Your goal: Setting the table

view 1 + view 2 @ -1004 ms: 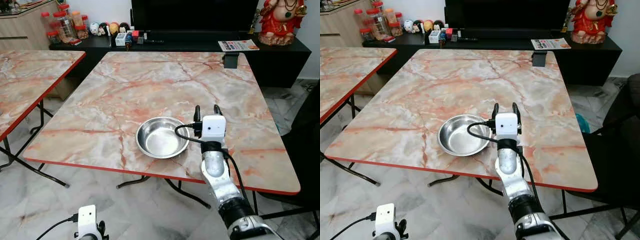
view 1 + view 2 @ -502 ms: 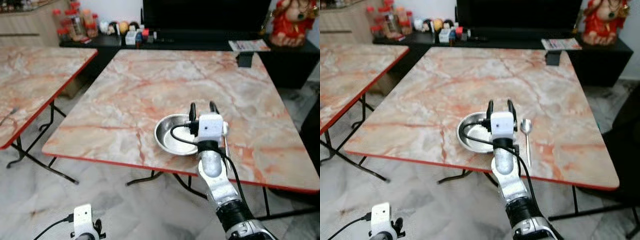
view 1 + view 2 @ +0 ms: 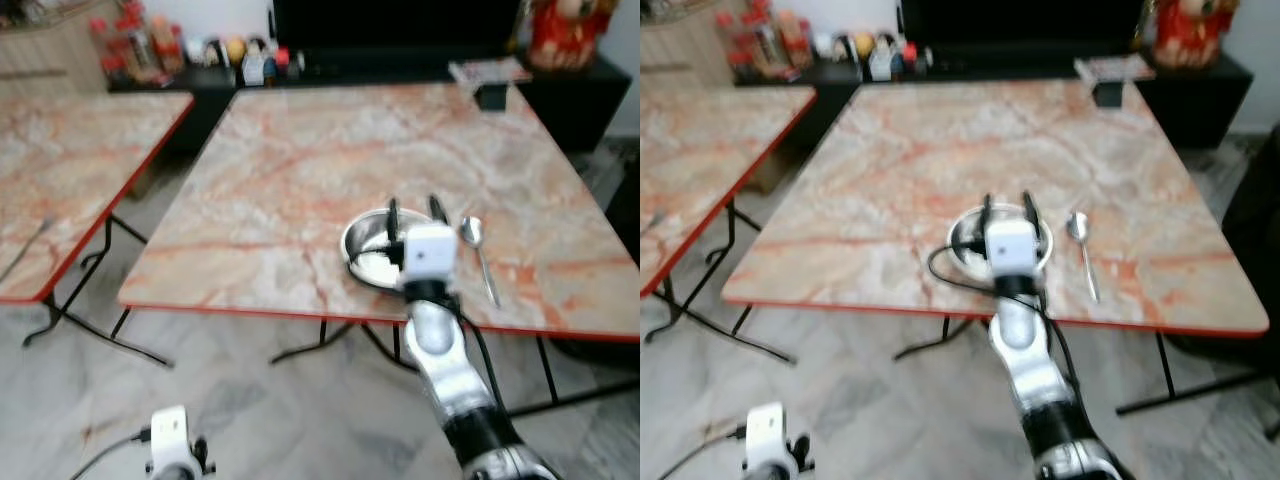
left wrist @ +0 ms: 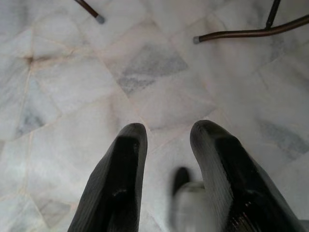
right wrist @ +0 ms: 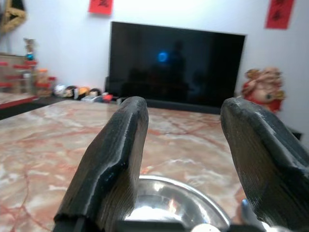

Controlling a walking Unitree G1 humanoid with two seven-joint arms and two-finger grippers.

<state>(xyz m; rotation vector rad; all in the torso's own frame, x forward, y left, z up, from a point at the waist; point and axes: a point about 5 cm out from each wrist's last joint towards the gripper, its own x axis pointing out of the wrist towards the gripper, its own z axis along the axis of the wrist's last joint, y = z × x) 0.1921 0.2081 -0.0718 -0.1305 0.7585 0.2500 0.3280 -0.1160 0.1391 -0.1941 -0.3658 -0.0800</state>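
Marble floor tiles (image 3: 250,400) run under everything, pale grey and veined. On them stands the table (image 3: 300,170), a broad slab with a pink-and-cream marble pattern and a red edge, carried on dark metal legs; every other place is given from it. A second table (image 3: 60,170) of the same pattern stands on its left, across a narrow gap. Beyond its far edge runs a low black cabinet (image 3: 1200,90), with a dark TV (image 5: 176,63) above and a red figurine (image 5: 263,87) at the right end. At the far left of that cabinet sit red-lidded jars (image 3: 125,45) and a few small trinkets, too blurred to tell apart. A small dark box (image 3: 490,95) rests on the table's far right corner.

Near the table's front edge, about midway along it, lies the bowl (image 3: 370,250), shiny steel and round. Just right of the bowl and apart from it, the spoon (image 3: 478,255) lies flat with its head pointing away from the front edge.

From the front edge the silver right arm reaches up, and the right gripper (image 3: 412,212) hangs over the bowl's right part, its two black fingers (image 5: 116,159) spread wide with nothing between them. Below and left of the table, the left gripper (image 4: 166,145) hangs over the floor, fingers apart, holding nothing.
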